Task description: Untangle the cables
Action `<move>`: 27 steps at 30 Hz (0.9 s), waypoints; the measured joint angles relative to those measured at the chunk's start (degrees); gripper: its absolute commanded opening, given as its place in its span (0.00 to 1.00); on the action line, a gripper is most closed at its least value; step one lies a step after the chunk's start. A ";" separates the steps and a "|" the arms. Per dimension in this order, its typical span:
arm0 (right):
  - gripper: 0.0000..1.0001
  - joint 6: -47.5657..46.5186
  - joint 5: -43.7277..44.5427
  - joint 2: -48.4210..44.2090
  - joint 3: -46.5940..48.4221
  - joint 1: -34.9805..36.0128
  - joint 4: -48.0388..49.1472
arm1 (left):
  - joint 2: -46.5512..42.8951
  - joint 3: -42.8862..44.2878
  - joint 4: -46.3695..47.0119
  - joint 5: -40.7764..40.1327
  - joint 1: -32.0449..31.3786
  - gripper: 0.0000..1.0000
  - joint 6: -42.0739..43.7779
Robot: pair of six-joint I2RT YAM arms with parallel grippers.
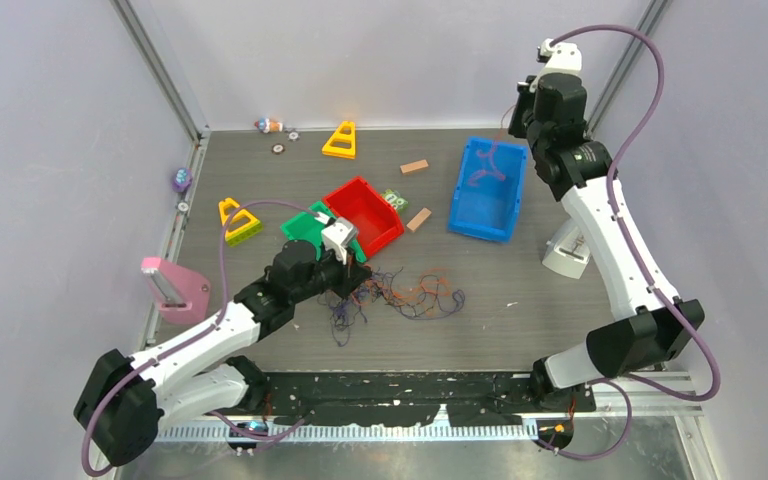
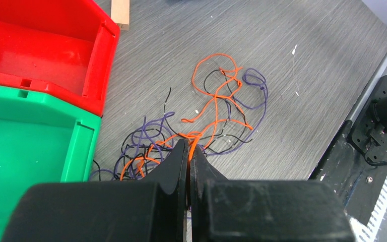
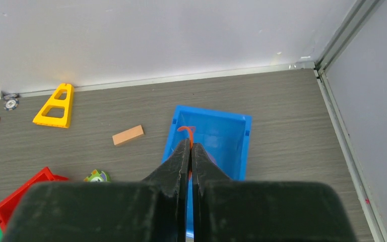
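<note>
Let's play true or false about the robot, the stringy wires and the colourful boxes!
1. The cables lie inside the red bin. False: they lie on the table, beside that bin.
2. The cables include orange and purple ones. True.
3. Both grippers are wide open. False: the left gripper and the right gripper are both shut.
4. The right gripper is above the blue bin, with an orange strand at its tips. True.

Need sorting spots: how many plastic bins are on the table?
3: blue bin toward the far right, red bin mid-table, green bin beside it, partly hidden by the left arm.
</note>
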 measured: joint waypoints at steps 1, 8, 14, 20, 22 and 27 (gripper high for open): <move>0.05 0.15 -0.02 0.17 -0.44 -0.17 0.24 | 0.02 0.13 0.02 0.11 0.00 0.00 0.07; 0.05 1.31 -0.11 2.49 -3.39 -0.76 1.20 | 0.02 0.22 0.13 0.31 0.00 0.00 0.63; 0.05 1.84 -0.59 6.12 -5.35 -1.11 1.27 | 0.15 0.44 -0.02 0.28 -0.02 0.00 0.63; 0.05 2.91 -0.68 11.47 -8.22 -1.51 1.27 | 0.17 1.31 -0.07 0.31 -0.02 0.00 0.63; 0.05 3.91 -0.92 14.80 -8.52 -1.55 1.36 | 0.20 1.81 -0.28 0.31 -0.02 0.00 0.70; 0.05 6.67 -1.62 22.86 -11.58 -1.64 0.76 | 0.15 2.36 -0.48 0.31 -0.02 0.00 0.87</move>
